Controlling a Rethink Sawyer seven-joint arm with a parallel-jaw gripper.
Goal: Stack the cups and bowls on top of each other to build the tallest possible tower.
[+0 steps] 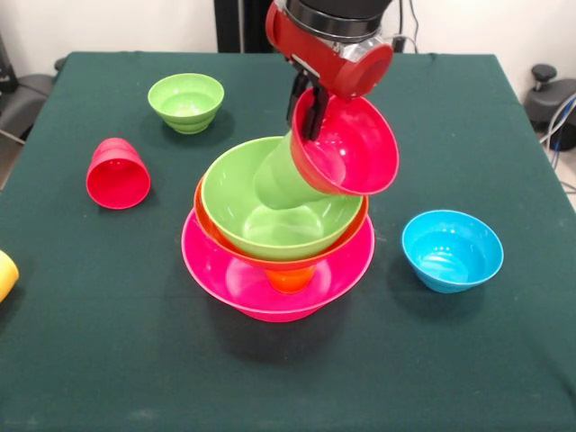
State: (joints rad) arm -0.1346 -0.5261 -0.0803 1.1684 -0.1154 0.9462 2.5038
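The tower stands mid-table. Its base is the very large pink bowl [236, 279]. An orange cup [290, 280] sits in it, carrying the large orange bowl [212, 230] and, inside that, the large green bowl [236, 193]. A green cup [275, 178] leans tilted inside the green bowl. The small red bowl [353, 148] is tipped on the cup's top, its opening facing the camera. My gripper [311, 119] comes down from above and is shut on the red bowl's upper left rim. Apart from the tower are the small green bowl [186, 101], the small blue bowl [452, 250], a red cup [117, 175] on its side and a yellow cup [4, 274] at the left edge.
The dark green table [504, 126] carries everything. Its right edge lies close beyond the blue bowl. Dark equipment and cables show off the table at the upper right.
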